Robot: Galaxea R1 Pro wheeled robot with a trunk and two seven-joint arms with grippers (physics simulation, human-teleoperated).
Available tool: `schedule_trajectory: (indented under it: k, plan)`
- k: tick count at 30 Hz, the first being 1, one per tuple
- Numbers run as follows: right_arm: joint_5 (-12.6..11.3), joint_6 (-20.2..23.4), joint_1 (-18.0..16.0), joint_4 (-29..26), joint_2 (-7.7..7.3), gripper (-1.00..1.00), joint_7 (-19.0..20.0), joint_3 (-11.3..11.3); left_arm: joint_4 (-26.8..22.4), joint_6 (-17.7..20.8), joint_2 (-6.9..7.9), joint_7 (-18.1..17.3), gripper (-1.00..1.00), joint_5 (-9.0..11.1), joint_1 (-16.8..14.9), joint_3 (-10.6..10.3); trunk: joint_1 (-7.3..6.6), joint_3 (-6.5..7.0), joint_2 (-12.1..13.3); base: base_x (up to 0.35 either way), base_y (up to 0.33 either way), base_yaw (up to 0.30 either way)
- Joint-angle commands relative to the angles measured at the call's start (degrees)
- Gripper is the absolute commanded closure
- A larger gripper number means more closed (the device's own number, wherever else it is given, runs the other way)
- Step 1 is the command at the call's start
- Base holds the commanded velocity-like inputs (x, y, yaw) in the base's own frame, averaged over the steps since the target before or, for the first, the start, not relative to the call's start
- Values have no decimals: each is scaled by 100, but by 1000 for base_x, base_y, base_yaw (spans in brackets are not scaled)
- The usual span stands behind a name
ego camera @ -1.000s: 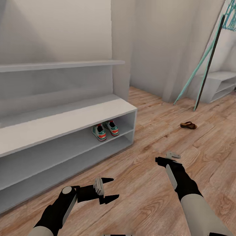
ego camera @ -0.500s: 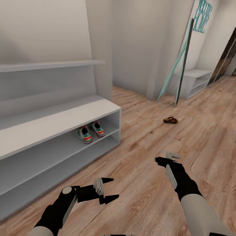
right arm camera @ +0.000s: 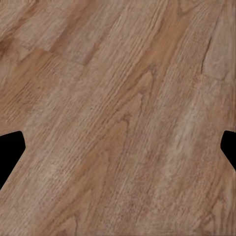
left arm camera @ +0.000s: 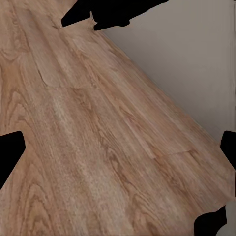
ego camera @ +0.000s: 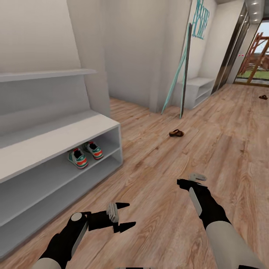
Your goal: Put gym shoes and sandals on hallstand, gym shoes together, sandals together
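Two gym shoes (ego camera: 85, 154) sit together on the shoe rack (ego camera: 56, 138) shelf near its end, one sandal (ego camera: 176, 133) lies mid-floor (ego camera: 157, 179), another (ego camera: 263, 97) far off; both grippers, left (ego camera: 124, 215) and right (ego camera: 188, 180), spread empty—risk: forgetting the distant one.

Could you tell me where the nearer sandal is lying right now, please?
In the head view, the nearer sandal lies on the corridor floor, right of centre, just in front of the leaning poles.
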Motion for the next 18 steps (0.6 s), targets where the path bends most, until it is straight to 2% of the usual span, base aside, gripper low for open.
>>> schedule_trajectory:
  k: [1, 6, 18]
  plan:
    - [-55, 22, -2, -8, -1, -100, -38, 6, -1, -36, 2, -5, -100, -9, -3, -4, -1, -5, -2, 100, 0, -300]
    - [-48, 19, -2, -8, -1, -100, -38, 6, -1, -36, 2, -5, -100, -9, -3, -4, -1, -5, -2, 175, 0, -300]
    - [-19, 20, -2, -8, -1, -100, -38, 6, -1, -36, -5, 48, -100, -9, -3, -4, -1, -5, -2, 332, 0, -300]
